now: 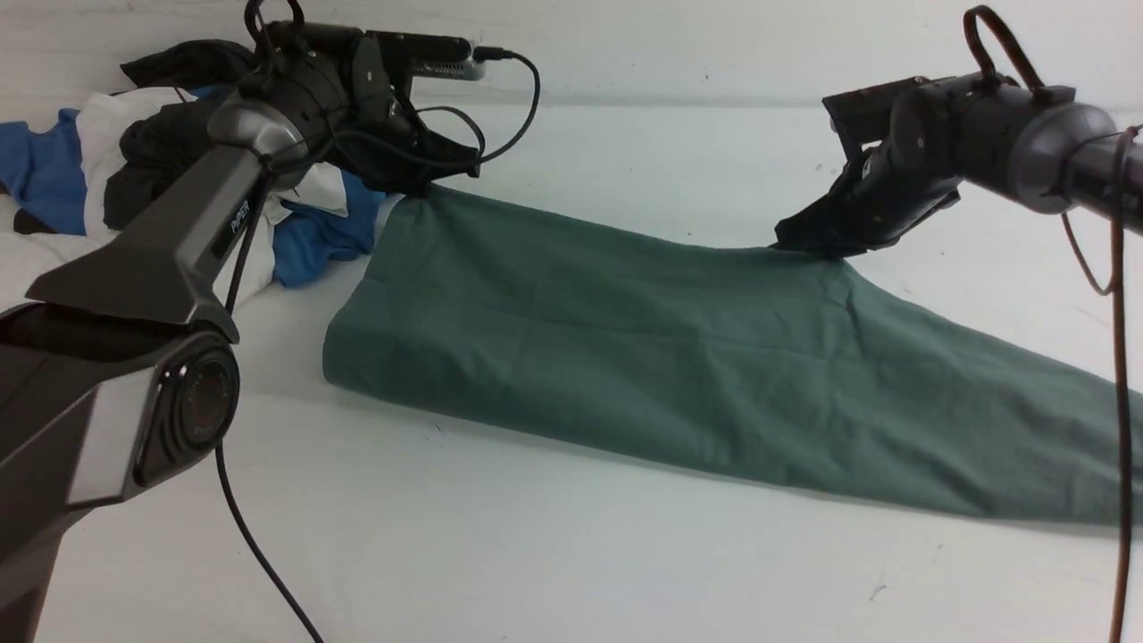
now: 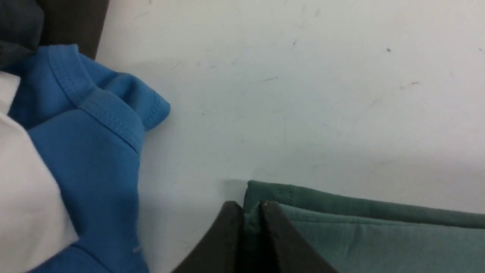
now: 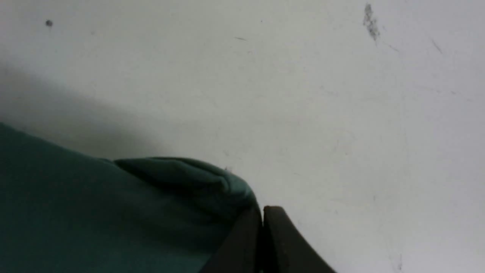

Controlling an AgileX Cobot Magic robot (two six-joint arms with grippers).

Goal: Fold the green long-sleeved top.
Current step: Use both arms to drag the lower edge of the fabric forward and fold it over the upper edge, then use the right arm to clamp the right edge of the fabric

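Front view cuts off the sage-green cotton long-sleeved top (image 1: 625, 357) at right; left fingers (image 2: 223, 242) and right fingers (image 3: 282, 239) each clench its far edge.

White counter (image 1: 571, 554) fills most of the view, matte, w/ small dark scuffs (image 3: 370, 21) (clearest close up). Behind it a plain white wall (image 1: 714, 45), meeting the counter at a faint line. Light is soft, even; shadows weak.

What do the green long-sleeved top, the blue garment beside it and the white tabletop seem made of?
The green long-sleeved top looks like soft matte knit, probably cotton: soft creases, stitched hem. The blue garment looks like similar jersey, with double stitching. The white tabletop is hard, smooth, scuffed, perhaps laminate.
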